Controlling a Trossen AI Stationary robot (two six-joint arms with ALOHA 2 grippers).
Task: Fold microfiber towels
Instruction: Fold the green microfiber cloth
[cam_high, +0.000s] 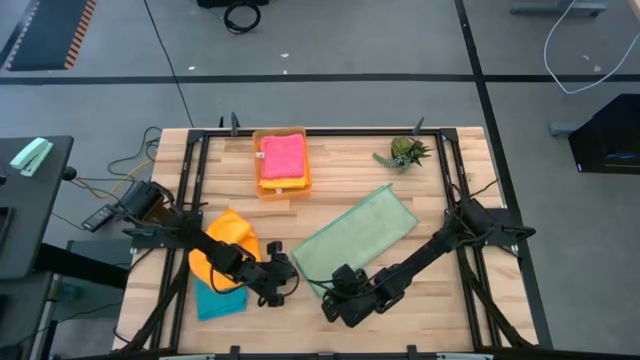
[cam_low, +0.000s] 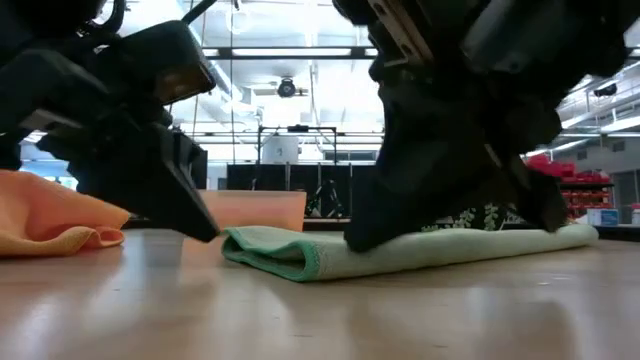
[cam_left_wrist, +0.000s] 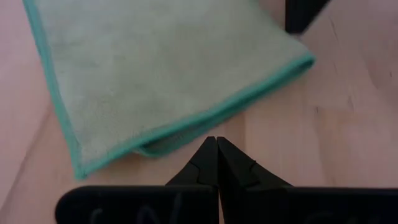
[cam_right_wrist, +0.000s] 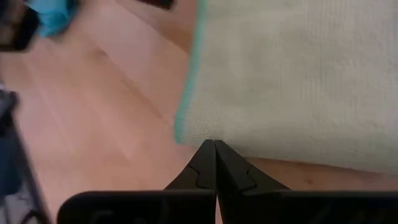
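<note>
A sage green towel (cam_high: 355, 240) lies folded in two layers, slantwise on the middle of the wooden table (cam_high: 430, 310). Its near-left short end (cam_low: 270, 250) shows both layers. My left gripper (cam_high: 290, 272) is shut, its tips down at the table just off that short end (cam_left_wrist: 186, 134). My right gripper (cam_high: 328, 292) is shut too, its tips at the towel's near long edge beside the near-left corner (cam_right_wrist: 181, 132). An orange-yellow towel (cam_high: 225, 245) lies crumpled on a teal towel (cam_high: 220, 298) at the left. My left gripper points slantwise down from the table's left, its shut tips (cam_left_wrist: 216, 142) at the rim of the towel's short end; whether they touch the cloth, I cannot tell. My right gripper slants down from the near right, its shut tips (cam_right_wrist: 214, 144) against the towel's near long edge (cam_right_wrist: 249, 146) by the corner. The towel lies flat on the table.
An orange tray (cam_high: 262, 180) with a pink towel (cam_high: 283, 155) stands at the far middle, a small green plant (cam_high: 405, 152) at the far right. Bare wood lies along the table's near edge and to the right of the green towel.
</note>
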